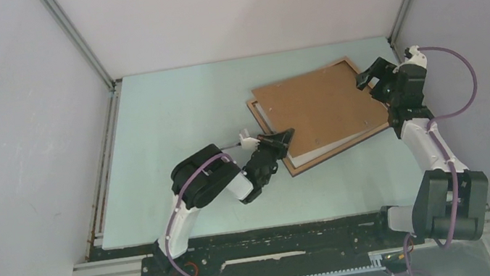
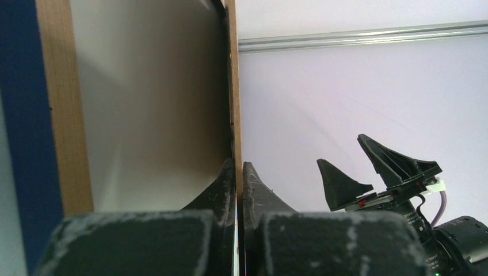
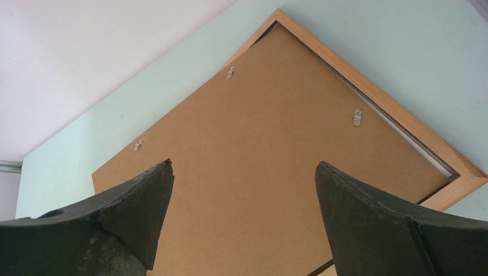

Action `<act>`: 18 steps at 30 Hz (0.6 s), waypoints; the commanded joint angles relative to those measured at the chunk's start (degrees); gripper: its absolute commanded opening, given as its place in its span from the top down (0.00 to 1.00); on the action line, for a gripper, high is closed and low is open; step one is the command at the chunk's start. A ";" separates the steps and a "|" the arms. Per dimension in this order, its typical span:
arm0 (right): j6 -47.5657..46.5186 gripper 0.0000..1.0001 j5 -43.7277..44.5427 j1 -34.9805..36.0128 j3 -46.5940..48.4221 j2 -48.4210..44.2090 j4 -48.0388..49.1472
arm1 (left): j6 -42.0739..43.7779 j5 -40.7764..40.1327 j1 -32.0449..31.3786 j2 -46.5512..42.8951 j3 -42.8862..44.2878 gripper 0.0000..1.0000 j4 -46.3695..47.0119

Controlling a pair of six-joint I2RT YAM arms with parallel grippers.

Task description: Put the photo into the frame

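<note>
Between the fingertips of the left gripper (image 2: 239, 169), which were pressed together, ran a thin brown edge of the frame (image 1: 317, 101), by its look the back board (image 3: 259, 149). Whether the photo (image 1: 324, 148) was caught in the same pinch could not be told.

Just beyond those tips the frame lay back side up on the pale green tabletop (image 1: 172, 112), turned askew. Its board sat out of square with the wooden rails (image 3: 403, 115). A white strip, likely the photo's back, showed beside the gripper along the board's nearer edge. So the photo lay under the board, inside the frame's outline but not squarely seated.

Across the frame from the left gripper, the right gripper (image 3: 241, 167) hovered above the far corner. Its fingers stood wide apart, holding nothing. Small turn clips (image 3: 357, 117) showed on the board below it.

The step in hand appeared to be squaring board and photo into the frame's recess. To do it well, the left gripper would slide the pinched edge gently toward the front, off the back rail, kept low and flat so the sheet did not buckle. The right gripper would press down on the board or a rail to stop the frame skating. The risk was the photo creasing or riding over a rail.
</note>
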 commanded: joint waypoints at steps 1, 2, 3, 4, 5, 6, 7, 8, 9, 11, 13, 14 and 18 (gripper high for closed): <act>0.32 0.00 -0.34 -0.60 -0.11 0.13 2.14 | 1.40 -2.36 -0.25 -0.75 4.00 1.00 1.55; 0.31 0.00 -0.47 -0.60 -0.09 0.13 2.13 | 1.36 -2.05 -0.30 -0.89 4.25 1.00 0.89; 0.38 0.00 -0.57 -0.60 -0.11 0.13 2.15 | 1.12 -1.67 -0.38 -0.96 4.57 0.99 0.48; 0.31 0.00 -0.54 -0.60 -0.09 0.13 2.13 | 0.38 -1.64 -0.53 -0.97 4.75 0.98 0.11; 0.30 0.00 -0.47 -0.60 -0.11 0.05 2.05 | -0.56 -1.77 -0.74 -0.80 4.94 0.96 -0.33; 0.24 0.00 -0.41 -0.60 -0.11 0.00 1.97 | -1.34 -1.82 -0.97 -0.65 5.16 0.95 -0.62; 0.12 0.00 -0.37 -0.67 -0.09 -0.11 1.83 | -1.82 -1.84 -1.04 -0.54 5.19 0.94 -0.83; 0.02 0.01 -0.34 -0.75 -0.08 -0.27 1.70 | -1.95 -1.64 -1.12 -0.64 5.22 0.93 -1.15; -0.06 0.00 -0.29 -0.92 -0.09 -0.45 1.49 | -2.05 -1.28 -1.13 -0.95 5.12 0.91 -1.62; -0.14 0.00 -0.67 -1.24 -0.09 -0.97 1.06 | -1.99 -0.22 -1.05 -2.23 4.42 0.84 -3.64; -0.39 0.00 -1.22 -1.39 -0.06 -1.75 0.75 | -2.67 1.57 -1.09 -4.76 4.03 0.74 -10.10; -0.56 0.00 -1.29 -1.39 -0.10 -2.18 0.55 | -2.36 2.36 -1.05 -5.94 3.94 0.70 -12.60; -1.80 0.00 -0.57 -1.39 -0.11 -3.81 -0.88 | -1.08 7.12 -0.09 -9.78 4.07 0.60 -22.35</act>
